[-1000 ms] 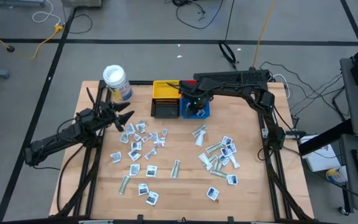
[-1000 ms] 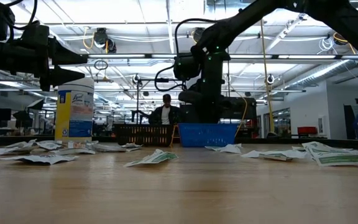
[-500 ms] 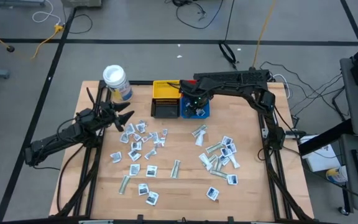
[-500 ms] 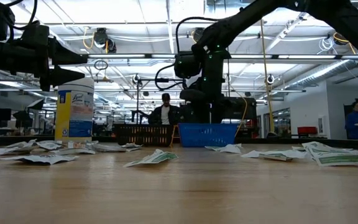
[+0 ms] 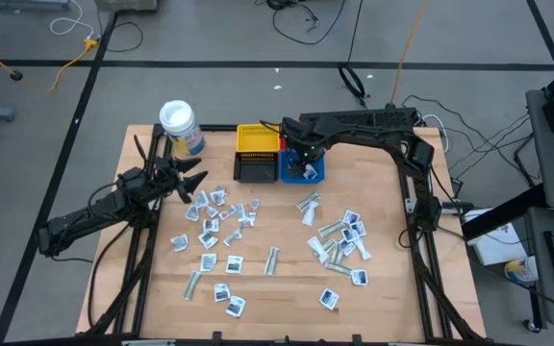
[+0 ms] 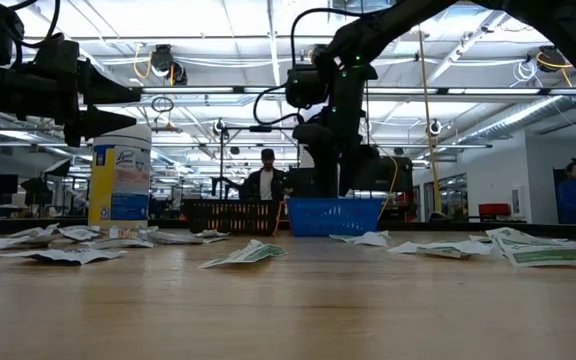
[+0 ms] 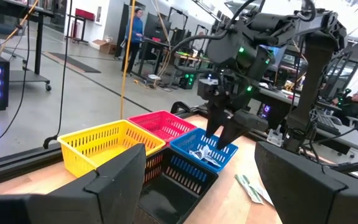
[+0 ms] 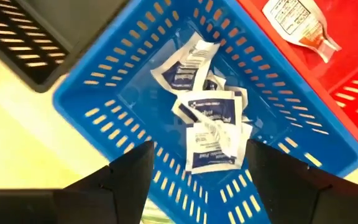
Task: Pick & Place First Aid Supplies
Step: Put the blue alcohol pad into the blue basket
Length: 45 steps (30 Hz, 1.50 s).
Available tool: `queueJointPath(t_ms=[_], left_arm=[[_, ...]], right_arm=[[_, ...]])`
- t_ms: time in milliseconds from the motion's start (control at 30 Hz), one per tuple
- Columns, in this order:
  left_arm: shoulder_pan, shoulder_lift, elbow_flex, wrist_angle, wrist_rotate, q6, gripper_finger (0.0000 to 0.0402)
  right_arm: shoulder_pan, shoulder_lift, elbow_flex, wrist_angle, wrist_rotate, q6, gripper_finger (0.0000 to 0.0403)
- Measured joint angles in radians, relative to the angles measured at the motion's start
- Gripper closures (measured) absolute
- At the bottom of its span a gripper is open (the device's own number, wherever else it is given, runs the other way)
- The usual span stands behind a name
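Note:
Several small white packets (image 8: 207, 118) with blue print lie heaped on the floor of the blue bin (image 8: 92, 93). My right gripper (image 8: 197, 186) hangs above them, pointing steeply down, open and with nothing between its fingers; it also shows in the high view (image 5: 301, 161). Many more first aid packets lie flat on the wooden table in a left cluster (image 5: 217, 216) and a right cluster (image 5: 339, 238). My left gripper (image 5: 195, 185) waits open and level near the table's left side.
The yellow bin (image 5: 256, 140), black bin (image 5: 255, 169) and red bin (image 8: 328, 81), which holds one packet (image 8: 297, 22), stand beside the blue bin at the table's far edge. A white-lidded jar (image 5: 181, 127) stands at the far left corner. People show in the room behind.
My right gripper has opened over the blue bin and then risen a little above it. My left arm has kept still.

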Motion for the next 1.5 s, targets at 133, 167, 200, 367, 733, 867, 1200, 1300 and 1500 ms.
queueJointPath(t_ms=[133,167,200,367,733,867,1200,1300,1500], left_arm=[[0.0,0.0,0.0,0.0,0.0,0.0,0.0096],[0.0,0.0,0.0,0.0,0.0,0.0,0.0096],[0.0,0.0,0.0,0.0,0.0,0.0,0.0096],[0.0,0.0,0.0,0.0,0.0,0.0,0.0096],[0.0,0.0,0.0,0.0,0.0,0.0,0.0096],[0.0,0.0,0.0,0.0,0.0,0.0,0.0096],[0.0,0.0,0.0,0.0,0.0,0.0,0.0096],[0.0,0.0,0.0,0.0,0.0,0.0,0.0096],[0.0,0.0,0.0,0.0,0.0,0.0,0.0096]], right_arm=[[0.0,-0.001,0.0,-0.021,-0.004,-0.015,0.0151],[0.003,-0.005,0.0,-0.029,-0.004,-0.031,0.0151],[0.008,-0.007,0.0,-0.035,-0.003,-0.051,0.0151],[0.037,-0.055,-0.048,-0.05,-0.028,-0.126,0.0151],[0.102,-0.326,-0.417,0.012,-0.052,-0.158,0.0151],[0.119,-0.429,-0.537,0.017,-0.052,-0.158,0.0151],[0.164,-0.619,-0.745,0.016,-0.052,-0.157,0.0151],[0.174,-0.636,-0.778,0.019,-0.052,-0.157,0.0151],[0.213,-0.635,-0.859,0.089,-0.052,-0.14,0.0151]])
